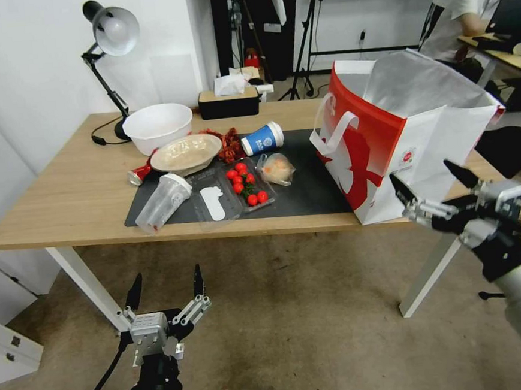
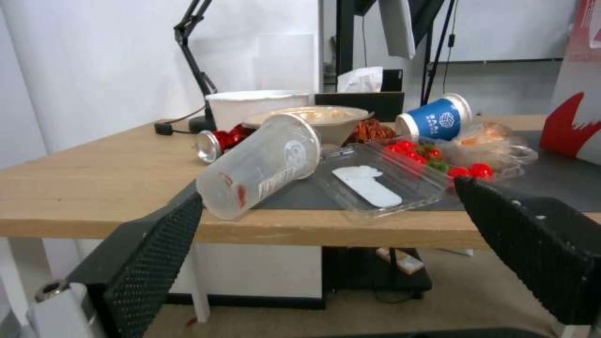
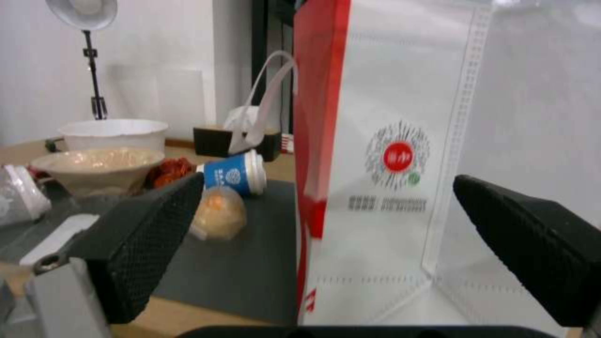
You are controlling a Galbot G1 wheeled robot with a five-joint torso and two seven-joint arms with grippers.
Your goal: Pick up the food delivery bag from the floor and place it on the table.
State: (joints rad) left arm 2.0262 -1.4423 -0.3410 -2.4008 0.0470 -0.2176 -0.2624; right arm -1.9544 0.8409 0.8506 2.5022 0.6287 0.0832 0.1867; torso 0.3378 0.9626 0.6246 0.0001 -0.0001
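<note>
Head view: food delivery bag (image 1: pixel 400 142) stands on the table (image 1: pixel 62 198); its round red logo's writing is illegible. Right gripper (image 1: pixel 435 184), beside it, and left gripper (image 1: pixel 166 289) are both released.

The food delivery bag (image 1: pixel 400 142) stands upright on the worktop's (image 1: pixel 62 198) right end, partly on the mat (image 1: pixel 308 185). Left of it on the mat lie a cup (image 1: pixel 262 139) and a tomato tray (image 1: pixel 247 184); a bowl (image 1: pixel 157 126) sits behind

Worktop (image 1: pixel 62 198) matt light wood; mat (image 1: pixel 308 185) matt grey; food delivery bag (image 1: pixel 383 149) foil-lined; floor (image 1: pixel 307 335) smooth concrete.
</note>
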